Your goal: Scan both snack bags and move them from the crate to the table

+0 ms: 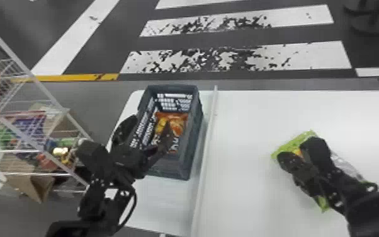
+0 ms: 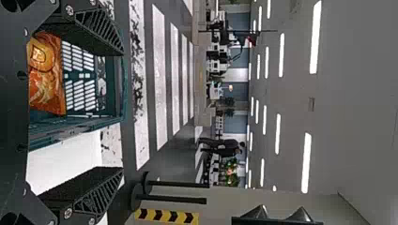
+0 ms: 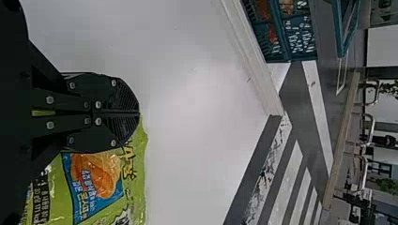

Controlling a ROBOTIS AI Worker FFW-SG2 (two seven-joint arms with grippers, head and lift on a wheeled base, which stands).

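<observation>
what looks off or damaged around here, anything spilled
The floor stripes beyond the table look worn: dark patches break up their white paint. Otherwise nothing stands out: the crate stands upright, and no spill or tear shows at the orange bag or green bag.

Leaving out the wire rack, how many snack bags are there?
2: an orange snack bag in the crate, and a green snack bag at the right gripper, on the table. Another could be hidden beneath the orange one.
</observation>
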